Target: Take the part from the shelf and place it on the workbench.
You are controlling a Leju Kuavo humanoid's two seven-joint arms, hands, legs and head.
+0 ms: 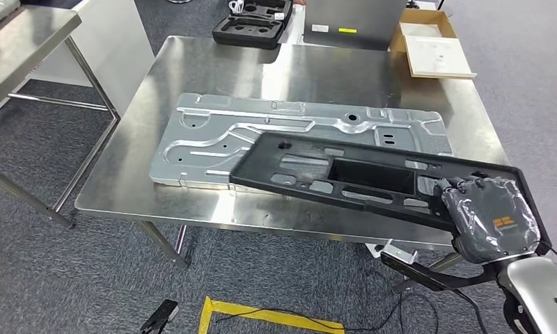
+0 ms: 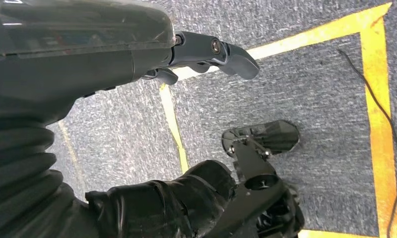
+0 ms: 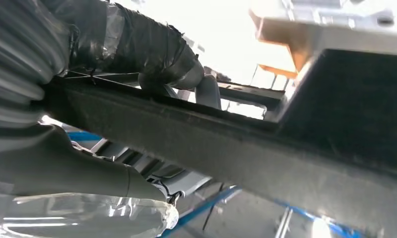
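Note:
A long black plastic panel part point(image 1: 345, 174) with cut-outs hangs tilted over the near right of the steel workbench point(image 1: 213, 76). My right hand point(image 1: 495, 219) grips the panel's right end from above; close up, its fingers point(image 3: 152, 54) wrap the black panel point(image 3: 266, 148) edge. The panel's left end overlaps a flat silver stamped metal sheet point(image 1: 213, 136) lying on the bench. Whether the panel touches the sheet or bench I cannot tell. My left hand point(image 2: 152, 54) hangs over grey carpet with its fingers point(image 2: 236, 57) extended and holds nothing.
A black foam case point(image 1: 251, 28) and a cardboard box point(image 1: 432, 45) stand at the bench's far edge. Another metal table point(image 1: 18, 42) is at the far left. Yellow floor tape point(image 1: 262, 316) and black cables lie on the carpet below the bench's near edge.

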